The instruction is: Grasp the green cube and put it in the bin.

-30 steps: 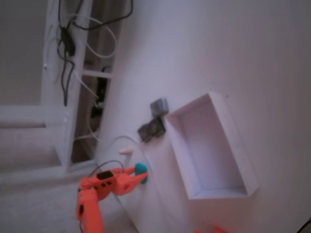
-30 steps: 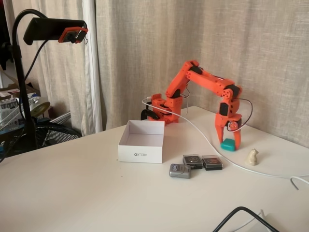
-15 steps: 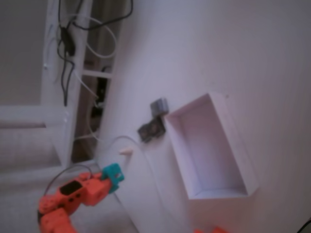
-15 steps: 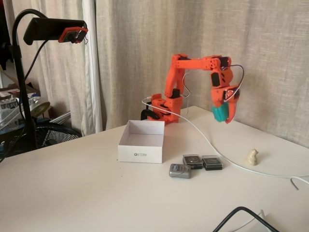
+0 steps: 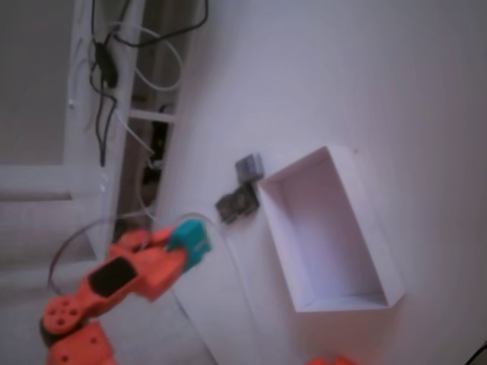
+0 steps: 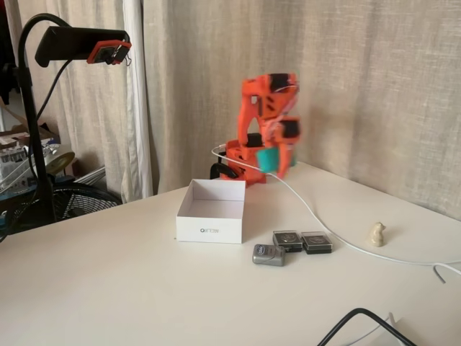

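Beige pleated curtains back a pale white table [image 6: 130, 288], seen from the side in one fixed view and from high up, tilted, in the other.

Orange two-finger gripper [image 6: 274, 160] is raised well above the table; motion blur smears the arm in the side fixed view. In the high fixed view the gripper [image 5: 190, 239] points up and to the right, off the table's left edge. Its fingers are closed onto the small teal-green cube with rounded edges [image 6: 268, 159], which sticks out at the fingertips [image 5: 192, 237]. Cube is airborne, touching nothing but the gripper.

Shallow white rectangular bin with thin upright walls [image 6: 209, 229] rests on the table, interior bare as far as visible [image 5: 373, 236]. In the side view the cube sits up and to the right of the bin, apart from it, in front of the arm's orange base [image 6: 245, 157].

Just right of the bin's front corner in the side view: small grey square block [image 6: 268, 254], and behind it two dark square pieces [image 6: 302, 241] side by side. High view shows the grey block [image 5: 249, 166] and a dark piece [image 5: 236, 204] beside the bin's upper left corner.

White cable [image 6: 324, 223] runs from the base across the table. Small cream figurine [image 6: 376, 233] stands near it to the right. Black camera stand with orange clip [image 6: 43, 86] at left.
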`<state>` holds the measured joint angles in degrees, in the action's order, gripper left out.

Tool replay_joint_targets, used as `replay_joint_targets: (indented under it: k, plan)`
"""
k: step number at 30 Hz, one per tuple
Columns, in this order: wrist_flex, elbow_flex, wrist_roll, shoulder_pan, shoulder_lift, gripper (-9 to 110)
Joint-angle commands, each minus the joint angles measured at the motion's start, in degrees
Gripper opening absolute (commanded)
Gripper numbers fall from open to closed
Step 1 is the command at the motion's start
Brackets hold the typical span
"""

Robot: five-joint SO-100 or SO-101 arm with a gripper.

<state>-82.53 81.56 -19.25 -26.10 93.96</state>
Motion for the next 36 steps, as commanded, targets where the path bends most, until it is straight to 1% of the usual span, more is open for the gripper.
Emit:
replay_joint_targets:
  k: [1, 4, 6, 8, 10, 11, 12, 13, 14, 16, 17, 19, 21, 25, 29, 30, 31, 36]
  plan:
    - [5.2, 7.6, -6.2, -14.8, 4.5, -8]
    - [9.7, 13.4, -11.2, -26.1, 4.4, -8]
    - [15.5, 17.5, -13.9, -32.0, 4.3, -8]
    - [22.5, 22.4, -17.3, -35.4, 4.0, -8]
    - [29.7, 26.5, -17.5, -36.7, 3.8, -6]
    - [33.2, 28.4, -17.5, -36.7, 3.7, 0]
    - [35.6, 29.7, -17.4, -36.1, 3.5, 10]
    - [37.1, 31.0, -17.2, -35.3, 3.4, 28]
    - [38.8, 32.1, -17.1, -34.1, 3.4, 40]
    - [42.6, 33.5, -17.3, -31.0, 3.4, 42]
    - [44.5, 33.5, -17.2, -29.4, 3.3, 47]
    - [46.5, 33.4, -17.1, -26.0, 3.1, 48]
    - [46.1, 33.3, -17.2, -22.7, 3.5, 50]
    - [45.4, 35.5, -17.4, -18.2, 6.6, 50]
    - [46.1, 39.4, -17.6, -18.1, 10.6, 51]
    - [46.8, 40.8, -17.6, -18.5, 12.4, 55]
    - [47.3, 42.9, -17.6, -18.7, 14.4, 55]
    - [59.4, 61.3, -19.5, -22.1, 24.6, 55]
